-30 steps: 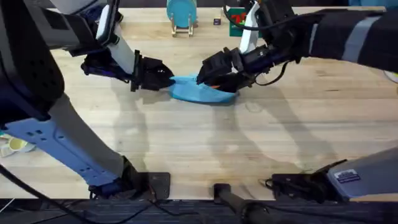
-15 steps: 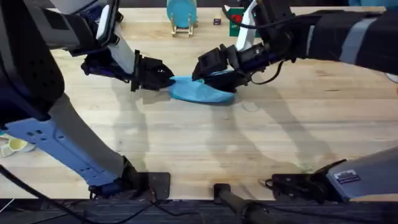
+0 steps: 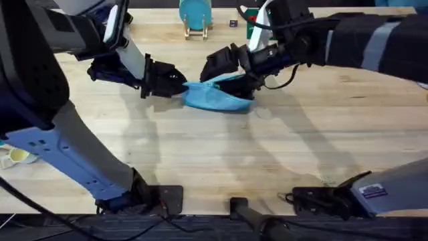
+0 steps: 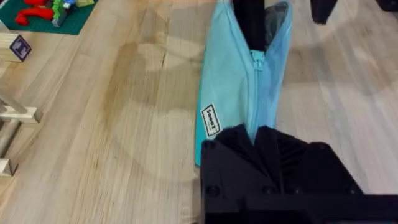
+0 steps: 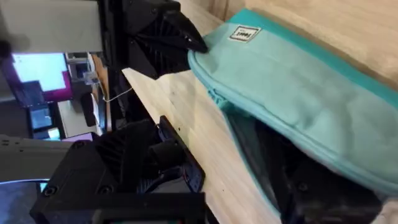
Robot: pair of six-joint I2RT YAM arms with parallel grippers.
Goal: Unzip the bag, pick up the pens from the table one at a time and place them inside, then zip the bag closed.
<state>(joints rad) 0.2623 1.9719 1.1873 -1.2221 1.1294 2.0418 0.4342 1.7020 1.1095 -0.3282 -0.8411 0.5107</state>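
Note:
The light blue bag [image 3: 217, 100] lies on the table [image 3: 200, 161] at mid-back. My left gripper [image 3: 179, 86] is shut on its left end, and the left wrist view shows the black fingers [image 4: 258, 134] clamped on that end of the bag [image 4: 227, 81]. The zipper [image 4: 256, 68] is closed near the left gripper and gapes open farther along. My right gripper [image 3: 212, 72] hovers over the bag's open part, open, with one dark finger [image 4: 249, 18] in the opening and the other outside the wall. The pens are hidden.
A teal round stand [image 3: 195, 15] on a wooden base and a green mat with red pieces [image 3: 253, 21] sit at the table's back edge. A small dark block [image 3: 233, 23] lies between them. Bare wood spreads in front of the bag.
My right gripper has slid left along the bag and risen a little. An orange object seen under it a second ago no longer shows. The left gripper has held still.

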